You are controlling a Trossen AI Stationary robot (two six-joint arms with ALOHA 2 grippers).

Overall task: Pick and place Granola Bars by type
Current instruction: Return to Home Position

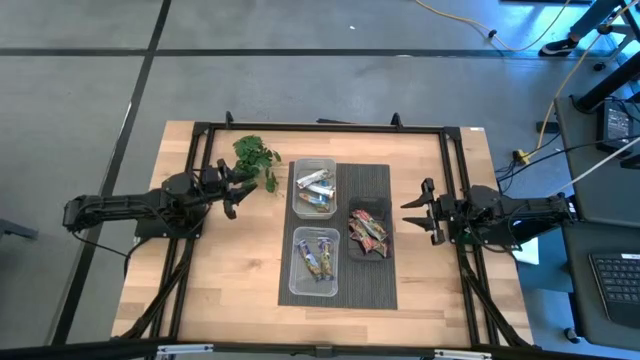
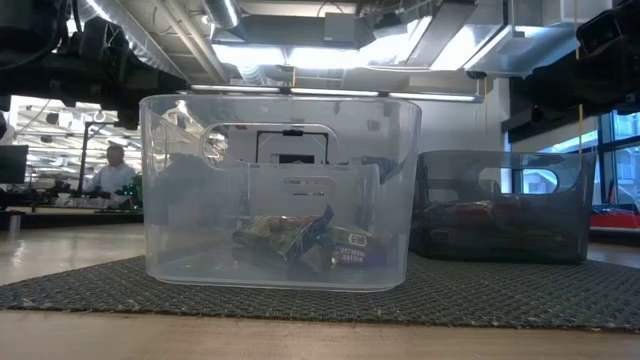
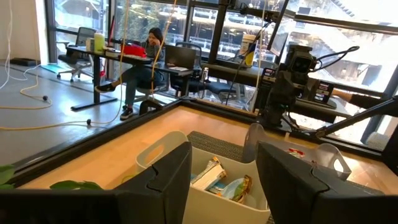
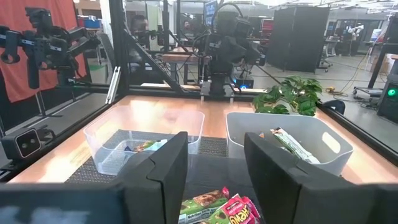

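Granola bars lie sorted in three tubs on a dark mat (image 1: 340, 290). Silver and blue bars (image 1: 314, 190) fill the far clear tub (image 1: 297, 166). Blue bars (image 1: 318, 258) lie in the near clear tub (image 1: 296, 283), and the low view shows them (image 2: 300, 240) too. Red and green bars (image 1: 367, 230) sit in the dark tub (image 1: 352, 205). My left gripper (image 1: 240, 190) hovers open left of the far tub, beside the green sprig (image 1: 255, 155), facing that tub (image 3: 158, 155). My right gripper (image 1: 415, 212) hovers open right of the dark tub.
A black frame (image 1: 320, 127) runs round the table's far and side edges. Bare wood lies near the table's front edge (image 1: 230, 300) and right of the mat (image 1: 425, 270). People sit at desks in the room beyond (image 3: 146, 56).
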